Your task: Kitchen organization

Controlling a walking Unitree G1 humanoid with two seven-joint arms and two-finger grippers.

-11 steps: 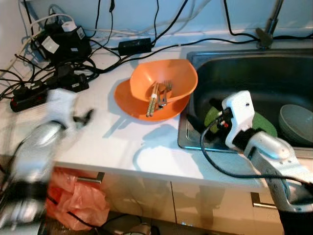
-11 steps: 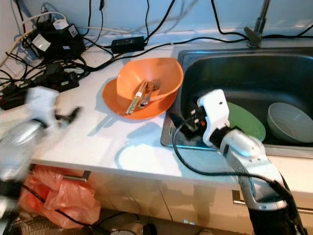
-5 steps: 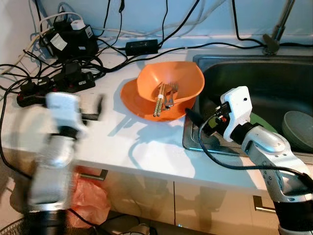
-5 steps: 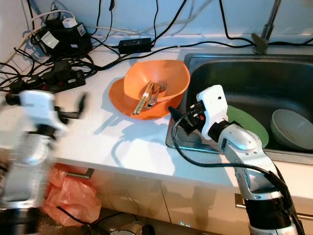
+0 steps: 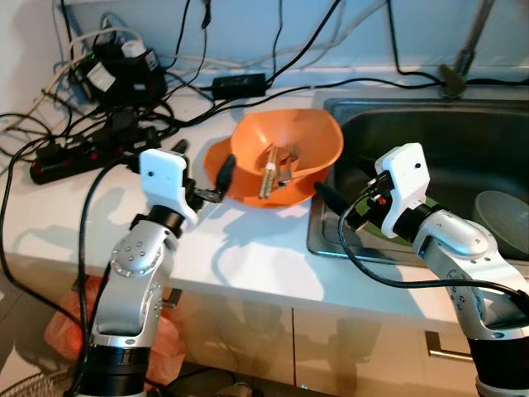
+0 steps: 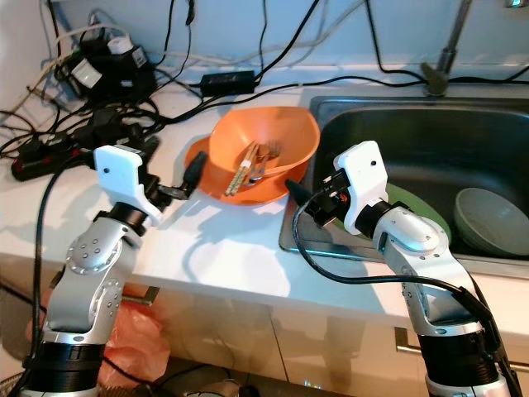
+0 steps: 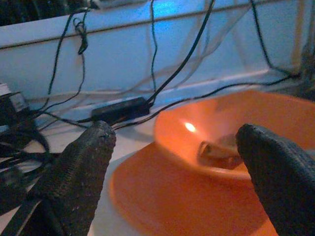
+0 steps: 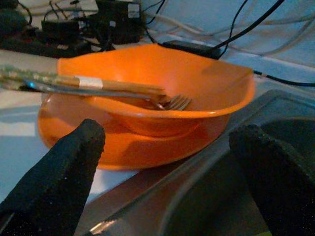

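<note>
Orange bowl [image 5: 288,147]: left gripper [image 5: 204,170] newly raised beside.

Bright even daylight, soft shadows on the white counter [image 5: 248,256], sharp head views, dim bluish wrist views, blurred foreground

Grey bowl [image 5: 504,217] cut off by edge, green plate [image 6: 417,207] half hidden

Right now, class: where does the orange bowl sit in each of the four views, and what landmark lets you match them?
Left eye view: orange bowl upper centre, left of the sink.
Right eye view: upper centre, between the two grippers.
Left wrist view: centre right, beyond the open fingers.
Right wrist view: centre, between the open fingers.
Shared landmark: the orange plate under the bowl.
</note>
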